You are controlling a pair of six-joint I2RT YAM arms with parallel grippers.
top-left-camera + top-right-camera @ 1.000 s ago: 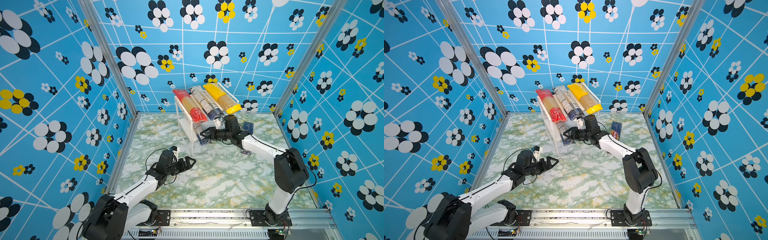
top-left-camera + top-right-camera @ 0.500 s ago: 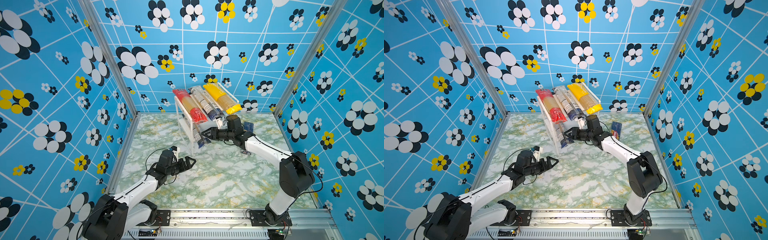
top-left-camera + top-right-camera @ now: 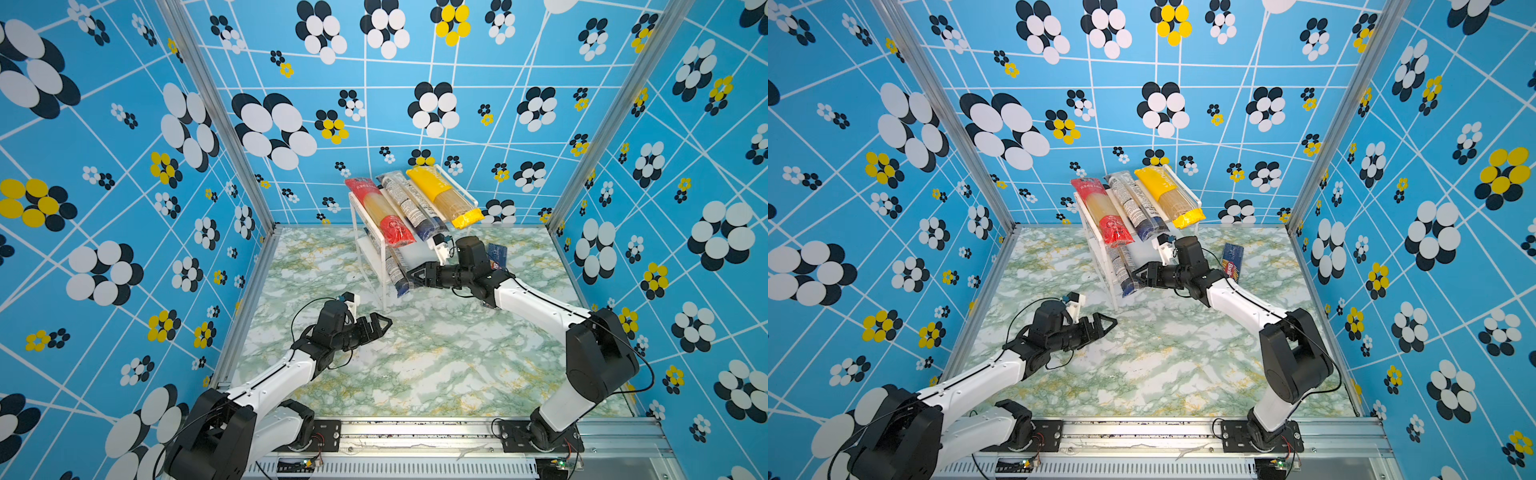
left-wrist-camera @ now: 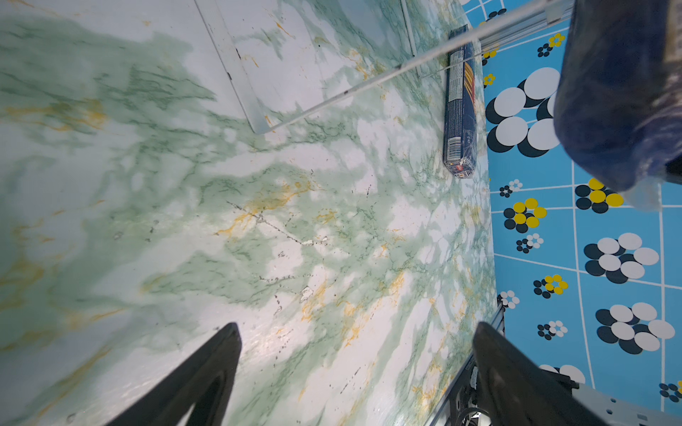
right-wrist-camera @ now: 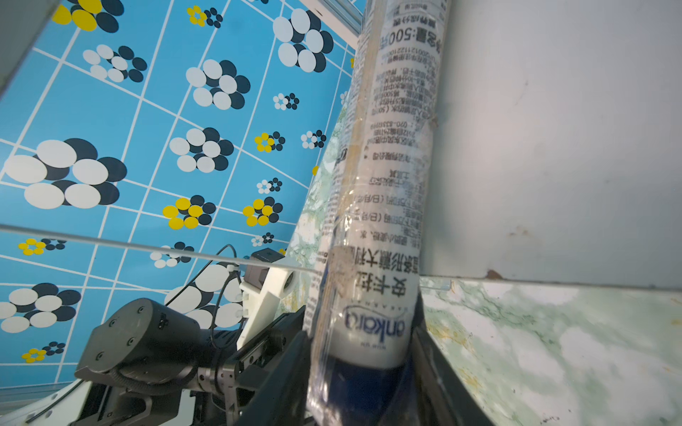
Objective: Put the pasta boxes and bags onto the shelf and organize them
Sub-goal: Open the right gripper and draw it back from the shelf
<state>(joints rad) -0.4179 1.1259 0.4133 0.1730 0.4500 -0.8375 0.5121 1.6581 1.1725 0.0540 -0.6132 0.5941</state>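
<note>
The shelf (image 3: 417,254) stands at the back of the table. Its upper board carries a red-ended pack (image 3: 380,212), a see-through navy-ended pack (image 3: 409,205) and a yellow pack (image 3: 444,197). A second see-through pack (image 3: 395,270) (image 5: 387,166) lies along the lower board, its navy end sticking out at the front. My right gripper (image 3: 415,275) (image 5: 361,332) is shut on that end, a finger pressed to each side. The navy Barilla box (image 3: 496,255) (image 4: 459,110) lies on the table behind the right arm. My left gripper (image 3: 384,324) (image 4: 356,326) hovers open and empty in front of the shelf.
The marble-patterned table (image 3: 436,365) is walled on three sides by blue flowered panels (image 3: 124,208). The shelf's clear acrylic leg (image 3: 384,299) stands between the two grippers. A metal rail (image 3: 415,432) runs along the front edge.
The right arm's elbow has swung lower and out to the right while its gripper stays at the pack's end on the lower board. The left arm has not moved.
</note>
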